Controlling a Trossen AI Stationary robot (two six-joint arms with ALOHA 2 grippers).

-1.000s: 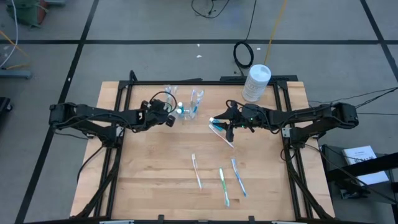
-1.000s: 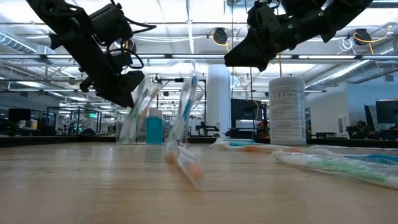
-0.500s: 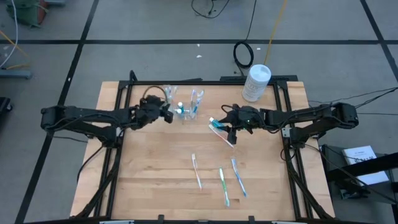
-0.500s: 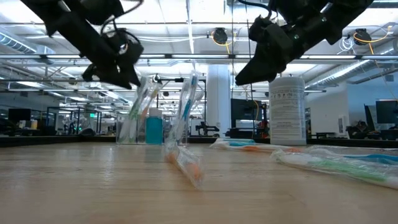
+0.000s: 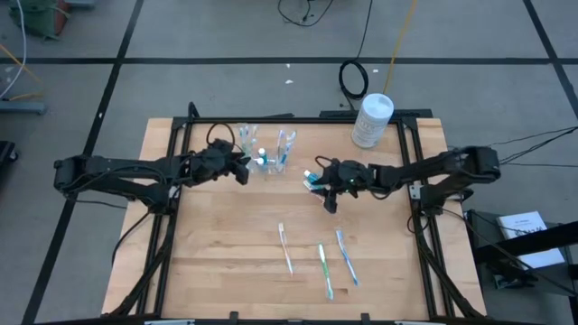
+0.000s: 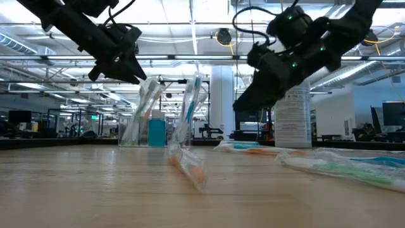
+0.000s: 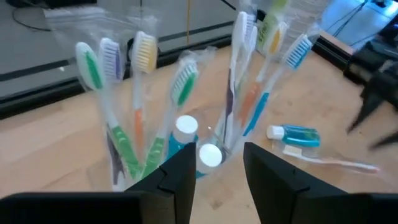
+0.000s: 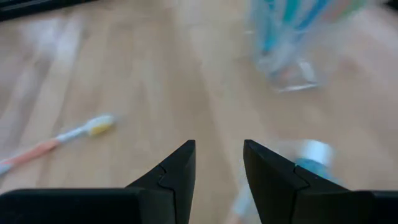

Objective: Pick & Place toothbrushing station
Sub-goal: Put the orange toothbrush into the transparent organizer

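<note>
Two pincers hang empty, jaws apart: your left gripper [image 5: 242, 166] is just short of the clear plastic slotted toothbrushing station [image 5: 266, 153], backing up and away from it, while your right gripper [image 5: 323, 182] hovers beside a small blue toothpaste tube [image 5: 312, 180].

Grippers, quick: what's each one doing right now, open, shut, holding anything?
Left gripper: open, empty, facing the clear holder of toothbrushes.
Right gripper: open, empty, over the table near a small toothpaste tube.
</note>
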